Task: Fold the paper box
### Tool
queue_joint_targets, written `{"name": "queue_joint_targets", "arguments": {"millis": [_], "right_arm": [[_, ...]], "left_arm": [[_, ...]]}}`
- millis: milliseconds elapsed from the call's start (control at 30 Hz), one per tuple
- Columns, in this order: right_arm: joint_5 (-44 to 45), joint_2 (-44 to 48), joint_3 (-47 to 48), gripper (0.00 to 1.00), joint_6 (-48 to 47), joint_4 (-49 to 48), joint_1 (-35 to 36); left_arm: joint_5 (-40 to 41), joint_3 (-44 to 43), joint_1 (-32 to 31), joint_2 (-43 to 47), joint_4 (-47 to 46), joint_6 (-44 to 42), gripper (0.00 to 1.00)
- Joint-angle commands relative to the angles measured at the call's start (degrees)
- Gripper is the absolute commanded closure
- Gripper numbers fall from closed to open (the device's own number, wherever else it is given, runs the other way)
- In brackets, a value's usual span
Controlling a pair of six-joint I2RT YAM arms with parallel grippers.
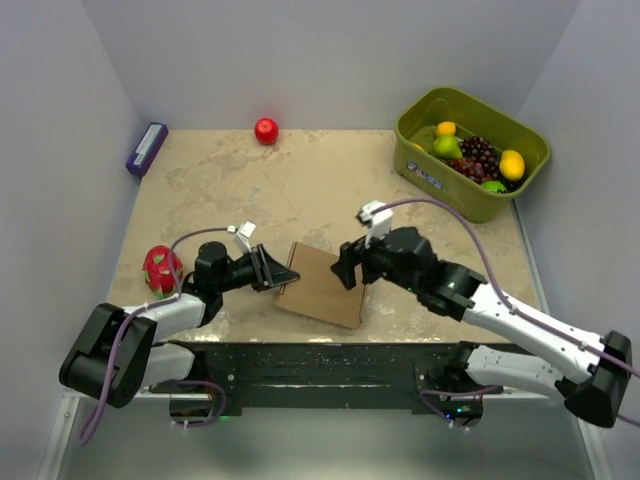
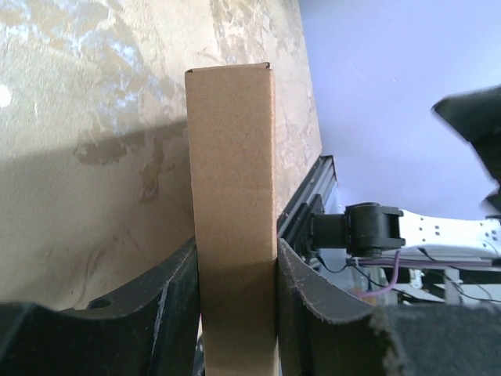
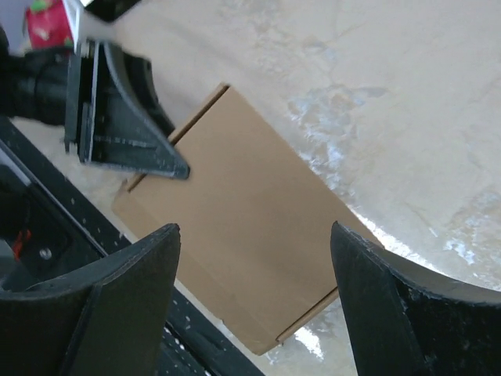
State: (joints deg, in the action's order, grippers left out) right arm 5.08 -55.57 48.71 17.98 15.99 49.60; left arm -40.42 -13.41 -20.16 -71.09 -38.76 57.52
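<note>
The paper box is a plain brown cardboard box, closed up and flat-topped, held up off the table near its front edge. My left gripper is shut on its left side wall, one finger pressed on each face. My right gripper hovers over the box's right end, open, with nothing between its fingers. In the right wrist view the box's top shows between the two wide-set fingers, and the left gripper's jaw clamps the far corner.
An olive-green bin of fruit stands at the back right. A red ball lies at the back, a purple block at the back left. A red-and-green fruit sits beside the left arm. The black front rail is close under the box.
</note>
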Motion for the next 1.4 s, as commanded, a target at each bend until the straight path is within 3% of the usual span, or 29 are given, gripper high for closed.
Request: {"name": "queue_joint_targets", "arguments": {"millis": [0, 233, 467, 700, 867, 1200, 1300, 1367], "right_arm": [[15.38, -3.93, 2.62, 0.19, -4.96, 1.59, 11.18], [27.16, -10.69, 5.25, 0.18, -4.35, 3.78, 22.63], [35.77, -17.98, 4.90, 0.16, -4.27, 3.00, 33.18], [50.43, -24.75, 6.84, 0.13, -4.97, 1.33, 41.09], [56.96, -32.04, 9.74, 0.11, -4.00, 3.87, 41.45], [72.26, -41.62, 12.46, 0.10, 6.63, 14.94, 40.93], [74.19, -43.65, 13.08, 0.11, 6.37, 16.00, 40.13], [74.81, -44.88, 13.25, 0.18, 6.02, 16.00, 39.52]], "left_arm": [[-8.00, -2.76, 3.37, 2.62, 3.78, 1.63, 0.83], [-12.57, -5.66, 7.24, 2.01, 11.25, -0.57, 0.85], [-13.80, -3.11, 7.86, 1.39, 4.58, 5.06, 0.85], [-14.86, -2.06, 8.74, 1.04, -1.66, 10.94, 0.85], [-15.03, -0.83, 9.26, 1.13, -4.56, 14.20, 0.85], [-15.56, -0.30, 9.44, 1.30, -5.80, 15.96, 0.87], [-15.91, -0.04, 9.44, 1.48, -5.71, 16.05, 0.88], [-16.79, 0.14, 9.44, 1.31, -5.71, 15.87, 0.89]]}}
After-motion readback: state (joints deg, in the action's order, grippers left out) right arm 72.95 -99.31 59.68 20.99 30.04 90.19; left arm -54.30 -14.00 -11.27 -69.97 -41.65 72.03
